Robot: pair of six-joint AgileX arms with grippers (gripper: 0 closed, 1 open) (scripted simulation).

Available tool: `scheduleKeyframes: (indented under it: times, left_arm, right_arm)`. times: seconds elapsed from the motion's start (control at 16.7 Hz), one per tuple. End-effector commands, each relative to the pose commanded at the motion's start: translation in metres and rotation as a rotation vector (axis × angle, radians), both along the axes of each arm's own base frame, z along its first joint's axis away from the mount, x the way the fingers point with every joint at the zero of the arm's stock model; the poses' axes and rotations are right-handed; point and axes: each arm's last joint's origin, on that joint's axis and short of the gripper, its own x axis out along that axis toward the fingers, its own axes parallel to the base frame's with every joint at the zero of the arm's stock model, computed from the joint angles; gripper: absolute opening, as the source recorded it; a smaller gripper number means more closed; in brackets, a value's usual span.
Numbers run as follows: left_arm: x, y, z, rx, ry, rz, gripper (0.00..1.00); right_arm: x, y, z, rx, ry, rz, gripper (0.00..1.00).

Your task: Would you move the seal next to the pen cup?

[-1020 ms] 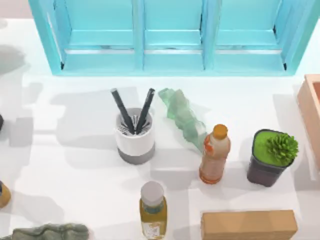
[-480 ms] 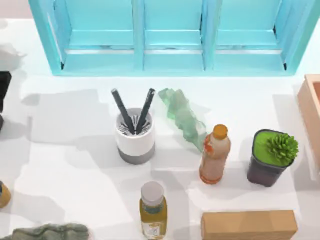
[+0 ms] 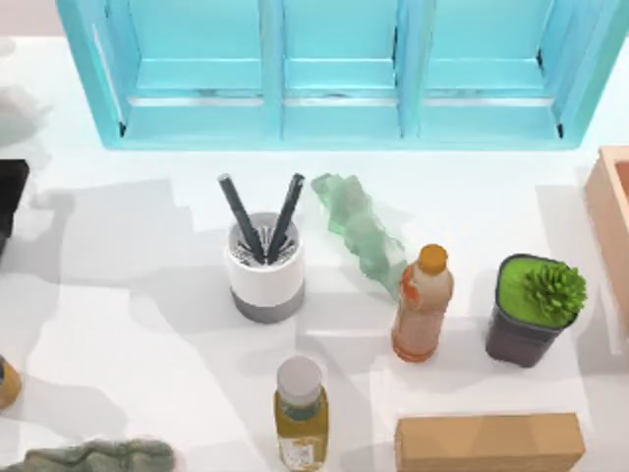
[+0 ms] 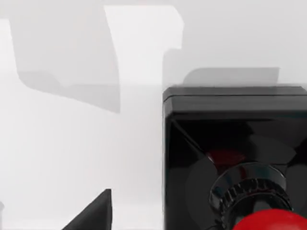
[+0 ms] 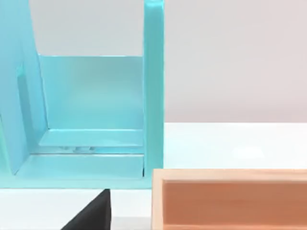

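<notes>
Top view: the pen cup (image 3: 265, 270) stands upright near the middle of the white worktop (image 3: 147, 324), two black pens (image 3: 261, 218) leaning apart out of its slotted rim. At the worktop's left edge a black block (image 3: 10, 197) pokes into sight, well apart from the cup; whether it is the seal's base or part of the arm cannot be told from above.

Left wrist view shows the seal (image 4: 235, 158) close up: its black square base sits flat on the white surface, with the ribbed collar and glossy red knob (image 4: 271, 220) rising toward the camera. One dark finger (image 4: 93, 213) of the left gripper stands clear beside the base, not touching it; whether that gripper is released or clenched cannot be told.

Toward the worktop's right edge stand an orange-capped bottle (image 3: 423, 303) and a potted plant (image 3: 534, 308).

Right wrist view takes in a turquoise shelf (image 5: 91, 120) and a wooden box (image 5: 230, 199).
</notes>
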Motion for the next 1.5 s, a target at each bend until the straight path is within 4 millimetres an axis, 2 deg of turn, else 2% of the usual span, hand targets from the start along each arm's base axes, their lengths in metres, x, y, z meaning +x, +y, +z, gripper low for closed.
scheduleKeyframes:
  times: [0.72, 1.32, 1.5]
  left_arm:
    - [0.0, 0.0, 0.0, 0.0, 0.0, 0.0, 0.02]
    - [0.001, -0.002, 0.001, 0.0, -0.001, -0.003, 0.0]
    - [0.008, -0.02, 0.019, 0.001, -0.004, 0.003, 0.0]
  right_arm:
    - [0.0, 0.0, 0.0, 0.0, 0.0, 0.0, 1.0]
    - [0.0, 0.0, 0.0, 0.0, 0.0, 0.0, 1.0]
    - [0.0, 0.0, 0.0, 0.0, 0.0, 0.0, 1.0]
